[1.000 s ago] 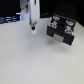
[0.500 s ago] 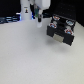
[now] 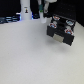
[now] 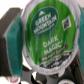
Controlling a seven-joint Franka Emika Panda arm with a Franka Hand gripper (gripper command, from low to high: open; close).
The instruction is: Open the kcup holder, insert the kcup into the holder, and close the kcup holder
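In the exterior view, a wide bare stretch of pale worktop (image 3: pixel 30 55) fills the left and lower frame. At the upper left stands a white post (image 3: pixel 25 8). The hand (image 3: pixel 46 6) sits at the top edge, too blurred there to judge. The kcup holder (image 3: pixel 60 31) occupies the upper right. The wrist view shows the kcup (image 4: pixel 47 36) pinched between the fingers (image 4: pixel 11 33).

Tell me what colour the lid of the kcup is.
Green, with white lettering. The wrist view shows the kcup best, close up between the jaws.
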